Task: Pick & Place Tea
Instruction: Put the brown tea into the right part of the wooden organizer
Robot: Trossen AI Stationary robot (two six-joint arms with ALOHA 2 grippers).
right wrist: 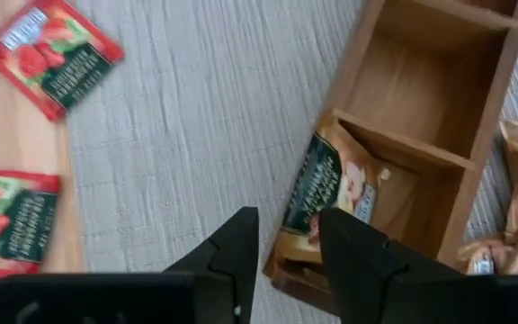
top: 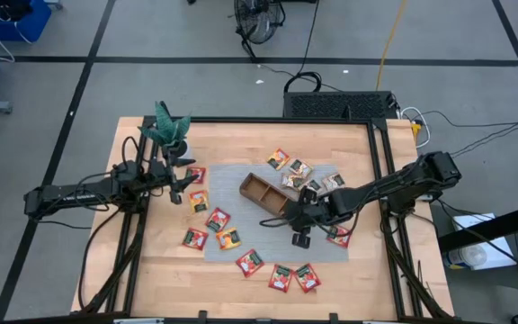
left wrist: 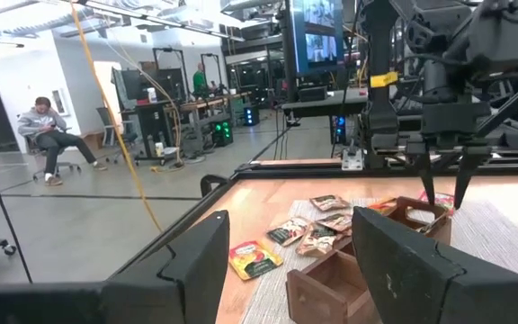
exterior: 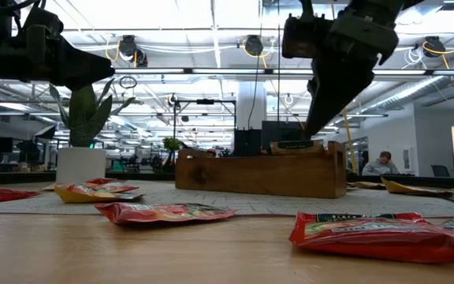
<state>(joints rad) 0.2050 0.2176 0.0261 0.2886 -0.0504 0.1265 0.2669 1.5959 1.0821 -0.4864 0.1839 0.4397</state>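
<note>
Right claw [right wrist: 288,220]: fingers apart by a narrow gap, and nothing shows between them. It hangs, pointing down, over the near end of the brown wooden compartment tray [right wrist: 493,108], which sits on the grey woven mat [right wrist: 196,117].

Tea in hand: one tan flat square sachet with a dark band [right wrist: 331,193]. It is in the tray's end compartment, the one nearest my fingers. It stands on edge and tilted, leaning on the tray's long side wall. One corner looks to ride on the outer wall, so I judge it not fully seated. It lies just ahead of and below my fingertips. Whether a tip touches it, I cannot tell.

Key relation: the tray's long axis runs slantwise away from my claw, and the sachet lies along that line. A nudge across the axis, away from that side wall, should tip it flat.

The other compartments I can see are bare wood.

Loose tea: two red sachets with green-white marks [right wrist: 52,54] [right wrist: 12,229] lie flat at the mat's edge, off to one side of my claw and well apart from the tray.

Left claw [left wrist: 290,220]: fingers wide apart, waiting at the table's far left side. My arm is the nearer one to the tray.
</note>
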